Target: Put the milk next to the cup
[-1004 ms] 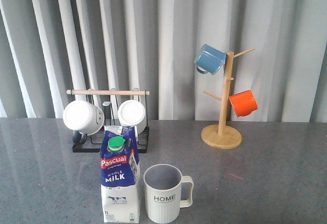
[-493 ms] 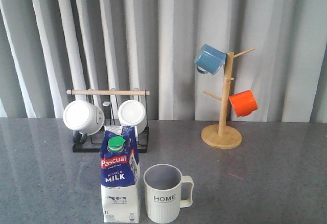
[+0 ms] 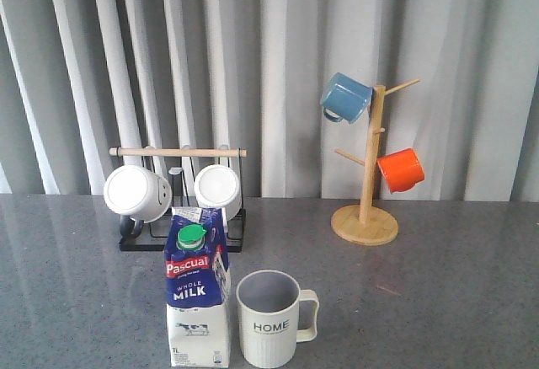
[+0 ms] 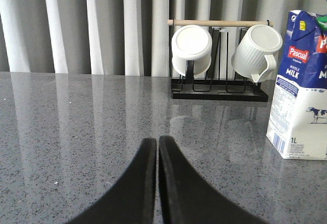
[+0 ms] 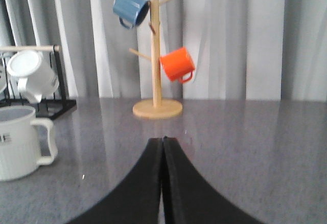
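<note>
The milk, a blue and white carton with a green cap, stands upright at the table's front, just left of the cup, a ribbed grey-white "HOME" mug. A small gap separates them. The milk also shows in the left wrist view, and the cup in the right wrist view. My left gripper is shut and empty, low over the table, apart from the milk. My right gripper is shut and empty, apart from the cup. Neither gripper shows in the front view.
A black rack with two white mugs stands behind the milk. A wooden mug tree holds a blue mug and an orange mug at the back right. Grey curtains hang behind the grey table.
</note>
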